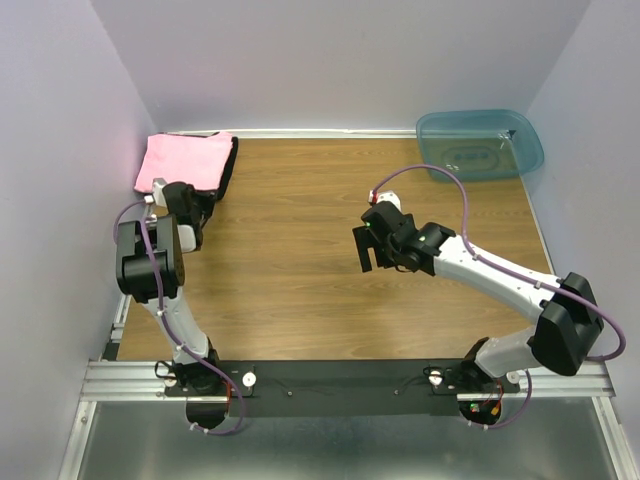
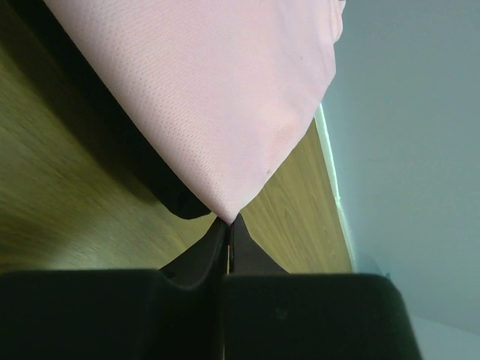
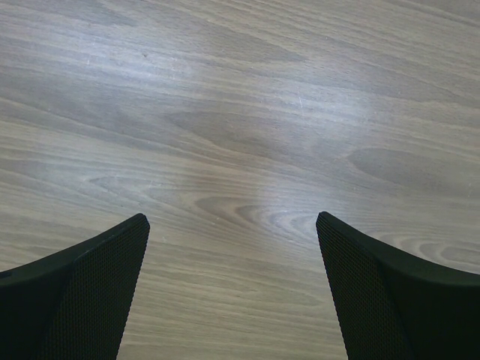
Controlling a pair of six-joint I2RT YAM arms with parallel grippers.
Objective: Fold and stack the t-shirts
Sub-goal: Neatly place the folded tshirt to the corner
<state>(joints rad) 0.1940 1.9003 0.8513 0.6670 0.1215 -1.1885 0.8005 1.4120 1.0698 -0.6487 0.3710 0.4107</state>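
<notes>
A folded light pink t-shirt (image 1: pixel 185 160) lies on top of a black t-shirt (image 1: pixel 231 168) in the table's far left corner. In the left wrist view, the pink t-shirt (image 2: pixel 217 90) hangs over the black one (image 2: pixel 150 176). My left gripper (image 2: pixel 228 223) is shut, its jaws pressed together with the pink t-shirt's near corner pinched at their tips. From above, that left gripper (image 1: pixel 207 198) sits at the stack's near right edge. My right gripper (image 1: pixel 368 250) hovers over the middle of the table. It stands open (image 3: pixel 232 285), with only bare wood between its fingers.
A translucent blue-green plastic bin (image 1: pixel 480 145) stands at the far right corner. The wooden table (image 1: pixel 300 260) is walled at the left, back and right. The stack sits close against the left wall.
</notes>
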